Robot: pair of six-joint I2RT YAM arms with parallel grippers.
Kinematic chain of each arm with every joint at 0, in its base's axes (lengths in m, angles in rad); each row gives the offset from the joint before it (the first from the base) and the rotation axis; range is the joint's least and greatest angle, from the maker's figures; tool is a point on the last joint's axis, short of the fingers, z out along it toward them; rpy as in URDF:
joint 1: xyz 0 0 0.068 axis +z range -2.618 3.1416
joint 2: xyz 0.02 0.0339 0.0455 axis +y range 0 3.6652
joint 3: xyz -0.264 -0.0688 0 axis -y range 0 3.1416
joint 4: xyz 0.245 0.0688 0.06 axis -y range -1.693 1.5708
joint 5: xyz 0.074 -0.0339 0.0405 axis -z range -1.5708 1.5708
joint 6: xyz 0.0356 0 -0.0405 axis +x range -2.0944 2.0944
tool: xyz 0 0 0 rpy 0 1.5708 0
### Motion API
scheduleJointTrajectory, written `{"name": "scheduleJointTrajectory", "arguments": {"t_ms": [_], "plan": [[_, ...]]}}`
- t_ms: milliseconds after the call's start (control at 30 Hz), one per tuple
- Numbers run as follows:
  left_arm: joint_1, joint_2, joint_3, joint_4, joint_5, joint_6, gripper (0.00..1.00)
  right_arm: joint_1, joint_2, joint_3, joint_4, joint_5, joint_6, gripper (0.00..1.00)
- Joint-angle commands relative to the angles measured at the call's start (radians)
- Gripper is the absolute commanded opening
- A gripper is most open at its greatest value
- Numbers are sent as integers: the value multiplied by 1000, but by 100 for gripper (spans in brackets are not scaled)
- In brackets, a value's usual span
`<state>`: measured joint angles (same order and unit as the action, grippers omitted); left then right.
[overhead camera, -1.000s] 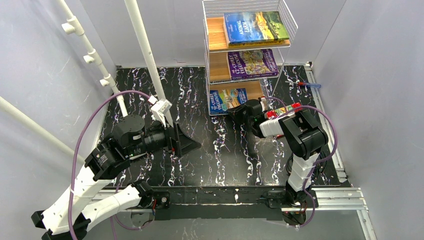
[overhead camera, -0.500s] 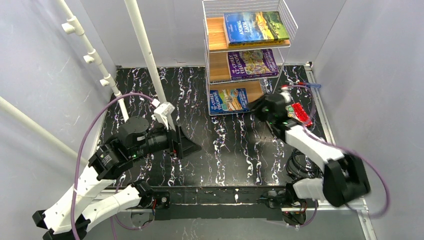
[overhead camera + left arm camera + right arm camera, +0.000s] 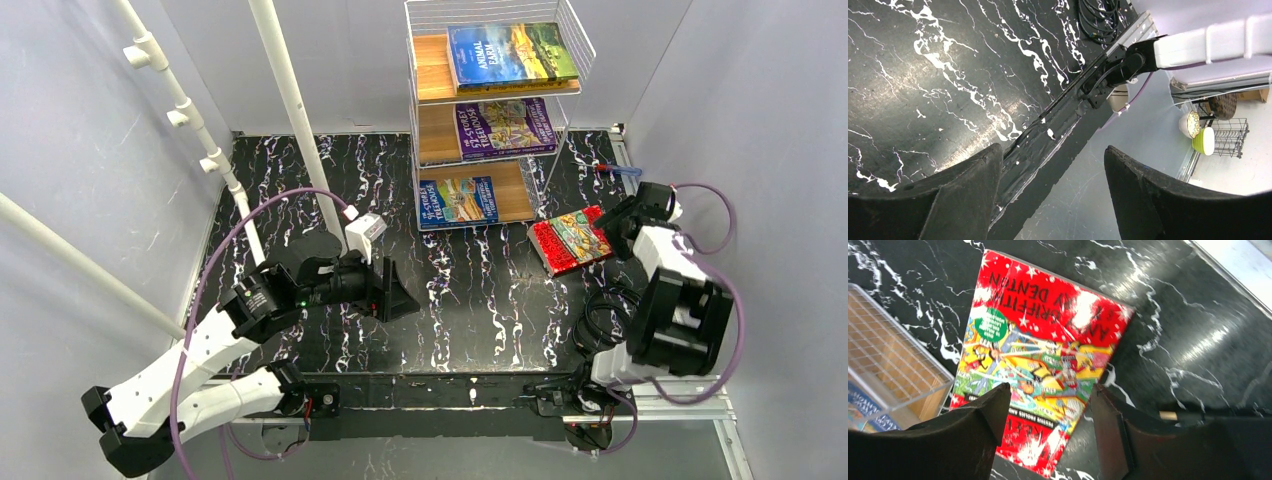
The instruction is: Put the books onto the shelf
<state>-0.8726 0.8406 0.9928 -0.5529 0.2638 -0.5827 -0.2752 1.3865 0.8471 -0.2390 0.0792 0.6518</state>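
Just as a second ago, the red book (image 3: 570, 240) lies flat and face up on the table (image 3: 450, 300), just right of the shelf's foot. The right arm has swung out to the table's right side, and the left arm has come down a little.

Four books show in all. Three are on the shelf (image 3: 432, 65), one per tier:
- the blue Animal Farm (image 3: 510, 52) on the top board
- a purple book (image 3: 505, 127) on the middle board
- a blue book (image 3: 457, 198) on the bottom board

Each lies flat, the upper two toward the right of their boards with bare wood to their left, the bottom one toward the left with bare wood to its right. The fourth, the red book, is on the table apart from the shelf and turned at an angle to it.

In the right wrist view the red book (image 3: 1038, 355) fills the centre. A corner of the wire shelf (image 3: 898, 355) sits at the left. The right gripper (image 3: 1050, 390) hangs over the book's near end with its two fingers spread, holding nothing. The fingertips do not touch the cover.

The left gripper (image 3: 388, 288) is well apart from all four books, over the middle of the table. In its own wrist view the left gripper (image 3: 1052, 152) has both fingers spread wide with nothing between them. Beneath them are the table's near edge and the rail.

Three white poles (image 3: 285, 100) stand or slant at the left of the table.
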Motion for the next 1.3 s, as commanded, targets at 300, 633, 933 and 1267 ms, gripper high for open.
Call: {"name": "scheduleJointTrajectory", "arguments": {"t_ms": [300,633,933,1267], "plan": [[-7,-53,27,24,-40,19,71,15,459,456,-29,52,-150,81],[-6,-52,38,12,-33,17,71,150,655,596,-111,190,-239,72],[-6,-57,17,14,-44,10,71,183,488,308,-40,120,-253,64],[-6,-67,-71,107,-5,-3,72,331,172,-68,93,-9,-195,58]]}}
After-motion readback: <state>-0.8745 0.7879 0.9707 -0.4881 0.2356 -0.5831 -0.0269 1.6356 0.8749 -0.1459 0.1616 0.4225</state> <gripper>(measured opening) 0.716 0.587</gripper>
